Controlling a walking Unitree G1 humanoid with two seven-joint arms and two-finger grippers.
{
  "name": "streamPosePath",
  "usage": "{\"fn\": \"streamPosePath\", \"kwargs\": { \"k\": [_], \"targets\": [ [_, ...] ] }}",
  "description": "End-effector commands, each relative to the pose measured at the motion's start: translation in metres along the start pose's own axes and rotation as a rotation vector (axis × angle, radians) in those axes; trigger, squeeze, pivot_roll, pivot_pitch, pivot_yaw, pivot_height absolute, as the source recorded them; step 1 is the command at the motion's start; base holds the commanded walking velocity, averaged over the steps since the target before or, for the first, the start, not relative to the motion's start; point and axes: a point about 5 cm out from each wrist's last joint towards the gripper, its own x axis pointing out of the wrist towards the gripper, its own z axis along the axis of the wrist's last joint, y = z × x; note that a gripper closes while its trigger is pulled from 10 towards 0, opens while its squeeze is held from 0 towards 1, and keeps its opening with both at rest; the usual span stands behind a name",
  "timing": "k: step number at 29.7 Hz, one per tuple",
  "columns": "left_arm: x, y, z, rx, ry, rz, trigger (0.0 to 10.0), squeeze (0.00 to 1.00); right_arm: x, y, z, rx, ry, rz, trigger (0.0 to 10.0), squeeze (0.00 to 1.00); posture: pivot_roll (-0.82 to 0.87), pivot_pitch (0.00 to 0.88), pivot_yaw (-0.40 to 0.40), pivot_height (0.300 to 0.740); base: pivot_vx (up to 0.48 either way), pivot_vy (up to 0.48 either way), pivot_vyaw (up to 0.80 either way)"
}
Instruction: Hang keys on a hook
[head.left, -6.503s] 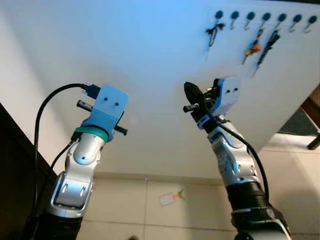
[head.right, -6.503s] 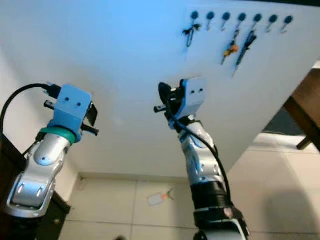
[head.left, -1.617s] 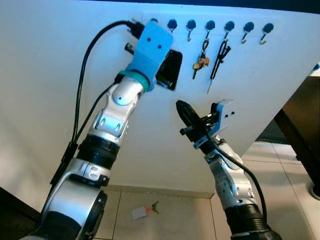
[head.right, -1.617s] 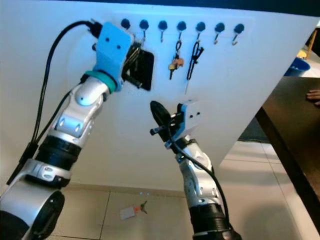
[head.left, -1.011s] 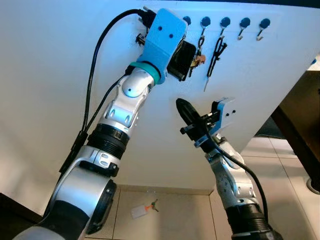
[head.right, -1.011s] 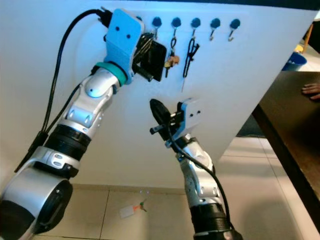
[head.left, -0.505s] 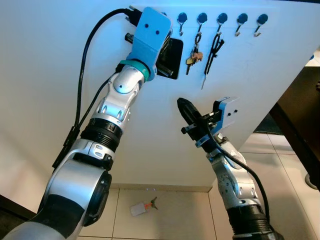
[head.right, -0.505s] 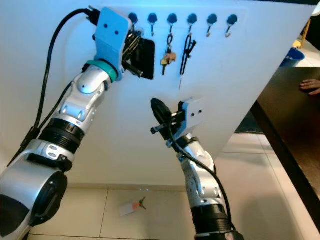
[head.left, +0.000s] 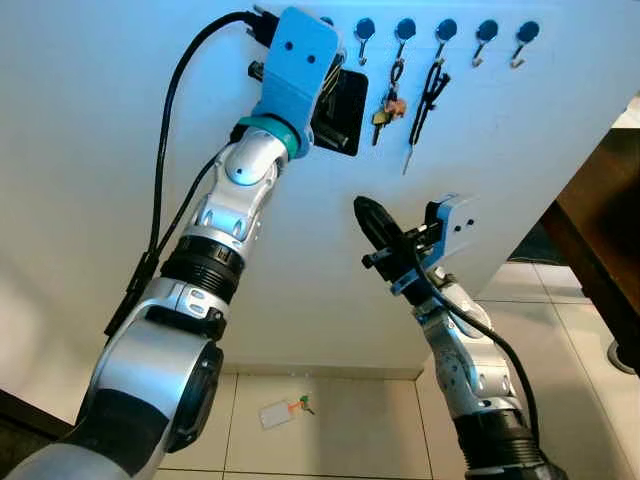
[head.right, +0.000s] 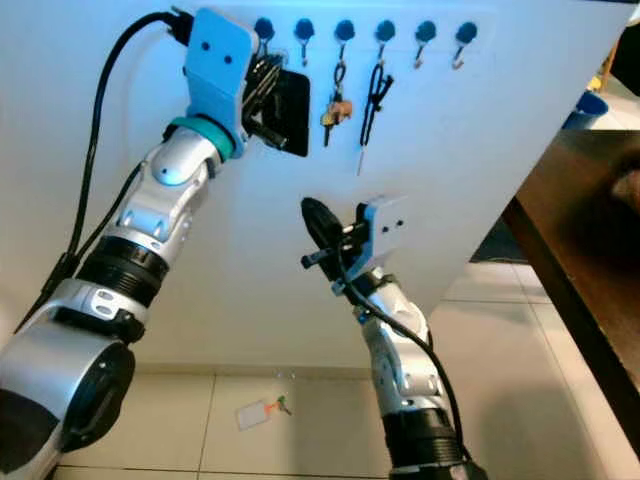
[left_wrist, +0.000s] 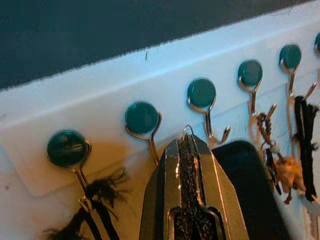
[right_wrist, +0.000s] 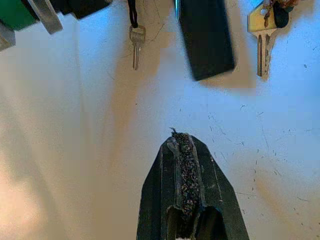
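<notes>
Left gripper (left_wrist: 186, 142): raised high to the row of hooks on the white wall (head.left: 120, 140); its fingers are pressed together and pinch a thin metal ring (left_wrist: 187, 130) at their tips.
Keys: a bunch with a black fob (head.left: 340, 110) hangs under the left gripper, close to the wall; in the left wrist view the fob shows just behind the fingers.
Target hook: the ring is just beside a free hook (left_wrist: 206, 112), the third from the left in the left wrist view. I cannot tell whether the ring already touches it; it does not look threaded over the hook's tip.
Other hooks: the leftmost hook (left_wrist: 70, 150) holds a black tassel; further right, one hook carries a bunch with a brass key (head.left: 385, 105) and the next a black lanyard (head.left: 428, 92). The two hooks on the far right are free.
Right gripper (head.left: 378, 228): held lower, near the middle of the wall, well apart from the hooks; its fingers are pressed together with nothing between them.
Floor: a white tag with a small key (head.left: 282, 411) lies on the tiled floor (head.left: 340, 420) below the wall.
Progress: in my judgement the keys are lifted and brought to the hook, so most of the work is done. What is left is to slip the ring over the hook, spread the fingers and draw the arm away.
</notes>
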Motion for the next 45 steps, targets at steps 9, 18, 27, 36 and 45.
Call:
{"fn": "streamPosePath", "kwargs": {
  "k": [9, 18, 27, 36, 45],
  "targets": [
    [-0.015, 0.000, 0.008, -0.048, -0.062, -0.009, 10.0, 0.00, 0.000, 0.002, -0.003, 0.008, 0.012, 0.013, 10.0, 0.00, 0.07, 0.166, 0.092, 0.740, 0.000, 0.000, 0.00],
    [-0.012, 0.006, 0.005, -0.049, -0.041, 0.026, 10.0, 0.00, 0.001, 0.002, -0.002, 0.008, 0.008, 0.015, 10.0, 0.00, 0.07, 0.163, 0.093, 0.740, 0.000, 0.000, 0.00],
    [-0.008, 0.002, 0.007, -0.051, -0.022, 0.015, 10.0, 0.00, 0.002, 0.003, -0.002, 0.008, 0.009, 0.016, 10.0, 0.00, 0.07, 0.164, 0.095, 0.740, 0.000, 0.000, 0.00],
    [-0.004, 0.006, -0.003, -0.060, 0.074, 0.058, 10.0, 0.00, 0.001, 0.004, -0.002, 0.007, 0.008, 0.017, 10.0, 0.00, 0.06, 0.157, 0.099, 0.740, 0.000, 0.000, 0.00],
    [-0.006, 0.016, -0.017, -0.269, 0.189, 0.123, 10.0, 0.00, 0.002, 0.004, -0.003, 0.008, 0.006, 0.021, 10.0, 0.00, 0.07, 0.146, 0.097, 0.740, 0.000, 0.000, 0.00]
  ]
}}
